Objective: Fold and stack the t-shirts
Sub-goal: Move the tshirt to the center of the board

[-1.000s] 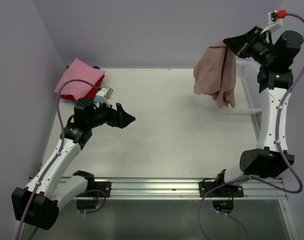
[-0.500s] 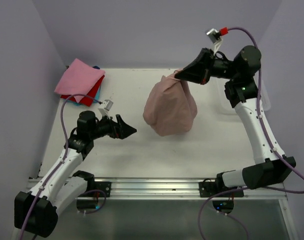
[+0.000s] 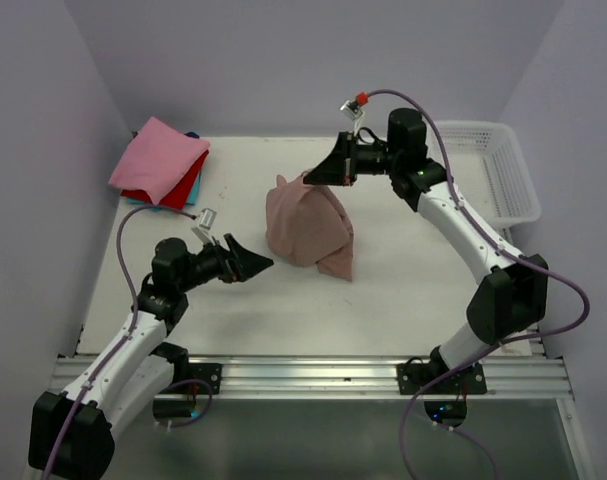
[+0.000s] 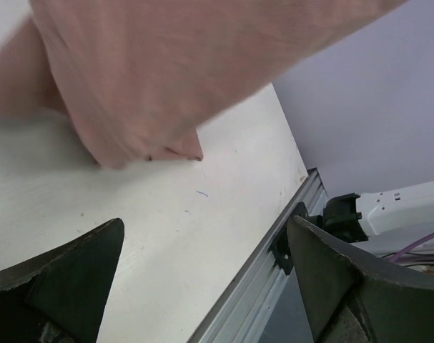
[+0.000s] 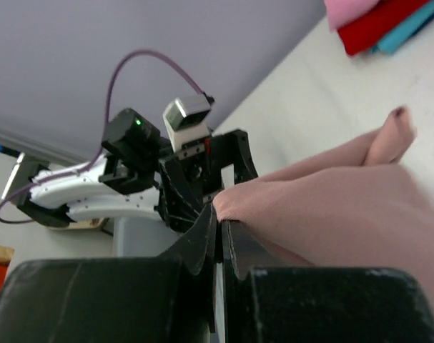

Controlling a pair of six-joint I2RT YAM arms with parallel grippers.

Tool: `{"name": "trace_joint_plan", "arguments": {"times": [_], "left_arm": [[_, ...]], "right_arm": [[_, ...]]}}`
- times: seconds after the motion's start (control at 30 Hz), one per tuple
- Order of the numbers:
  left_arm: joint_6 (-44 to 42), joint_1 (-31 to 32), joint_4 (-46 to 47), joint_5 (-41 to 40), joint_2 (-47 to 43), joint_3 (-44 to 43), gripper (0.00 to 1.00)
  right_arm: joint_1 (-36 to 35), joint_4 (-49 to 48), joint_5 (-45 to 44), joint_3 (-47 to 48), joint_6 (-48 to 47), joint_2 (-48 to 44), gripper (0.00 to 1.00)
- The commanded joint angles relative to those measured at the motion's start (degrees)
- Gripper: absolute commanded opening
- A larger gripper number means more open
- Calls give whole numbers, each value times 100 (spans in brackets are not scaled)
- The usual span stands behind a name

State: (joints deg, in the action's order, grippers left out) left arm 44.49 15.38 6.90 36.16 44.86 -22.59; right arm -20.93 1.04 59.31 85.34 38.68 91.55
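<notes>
A dusty-pink t-shirt (image 3: pixel 305 228) hangs bunched from my right gripper (image 3: pixel 309 179), its lower part resting on the white table (image 3: pixel 403 270) at the middle. The right gripper (image 5: pixel 222 214) is shut on a pinch of the shirt's cloth (image 5: pixel 331 214). My left gripper (image 3: pixel 258 262) is open and empty, low over the table just left of the shirt; its wrist view shows the shirt (image 4: pixel 174 64) hanging ahead of it. A stack of folded shirts, bright pink (image 3: pixel 159 159) on red (image 3: pixel 188 185) on blue, lies at the far left corner.
A white lattice basket (image 3: pixel 503 185) stands at the right edge of the table. Lilac walls close the back and sides. A metal rail (image 3: pixel 313 375) runs along the near edge.
My right arm has swung left and down, carrying the dusty-pink shirt from above the basket to the table's middle, where it now touches down. The left gripper has shifted slightly lower.
</notes>
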Motion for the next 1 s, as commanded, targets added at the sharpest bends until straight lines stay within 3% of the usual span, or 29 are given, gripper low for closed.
{"name": "trace_joint_plan", "arguments": {"times": [0.0,0.13,0.3,0.5,0.63,0.73,0.97], "left_arm": [[901,-43,1389,277,49,455,100],[1220,-35,1868,146,207,668,100],[1351,-43,2313,-627,523,993,100],[1800,-70,3440,-1199,1866,985,100],[1940,-87,3696,-1366,2719,677,100],[1853,-79,3793,-1602,2922,510,100],[1764,-140,4170,-1666,3555,-165,100]], "right_arm": [[-472,853,-771,-131,-948,3,0],[-623,978,-921,-342,-1073,39,0],[-623,784,-799,-667,-1072,-329,0],[-641,1056,-657,-1212,-1362,-857,0],[-772,2123,-859,-1599,-1915,-1349,0],[-1009,3196,-1728,-1696,-2469,-1666,0],[-1423,3614,-2476,-2469,-2497,-2501,0]]}}
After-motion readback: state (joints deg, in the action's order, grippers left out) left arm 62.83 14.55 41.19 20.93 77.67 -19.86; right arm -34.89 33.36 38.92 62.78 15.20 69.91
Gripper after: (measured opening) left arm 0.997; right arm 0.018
